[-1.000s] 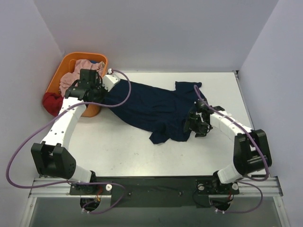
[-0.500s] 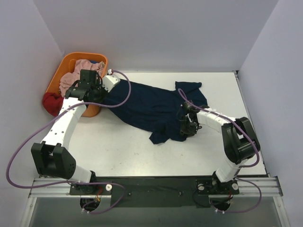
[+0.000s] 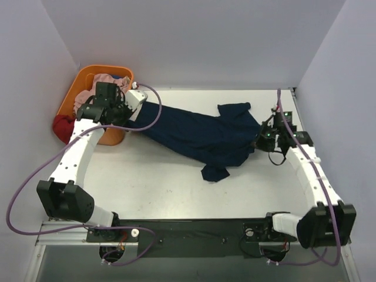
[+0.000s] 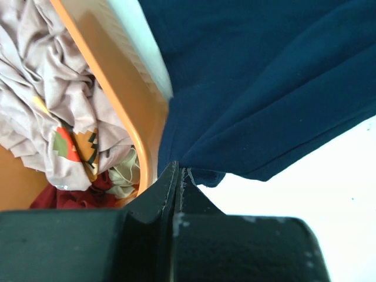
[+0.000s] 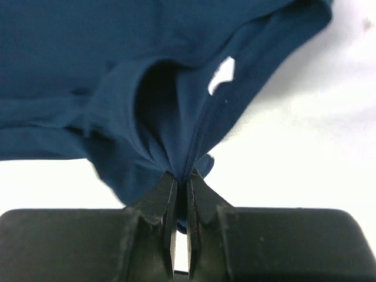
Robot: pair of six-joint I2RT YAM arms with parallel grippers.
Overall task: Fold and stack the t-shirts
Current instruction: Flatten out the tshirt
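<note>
T-shirt: navy blue cotton t-shirt (image 3: 194,132) stretched across the white table (image 3: 158,188) from upper left to centre right, with one loose corner trailing toward lower centre.
Left gripper: the left gripper (image 4: 178,176) is pressed together on the shirt's left edge, just beside the orange plastic basket (image 3: 82,82) rim.
Right gripper: the right gripper (image 5: 181,179) is pinching bunched cloth beside the neckline, at the shirt's right end.
Open room: bare tabletop shows below the shirt, across the lower frame.

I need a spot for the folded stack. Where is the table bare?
The widest bare patch is the near half of the table, between the t-shirt and the arm bases. A thinner strip lies behind the t-shirt, along the back wall. The far-left corner is crowded: full basket, left gripper pinching the t-shirt. The right gripper pinches its other end.
</note>
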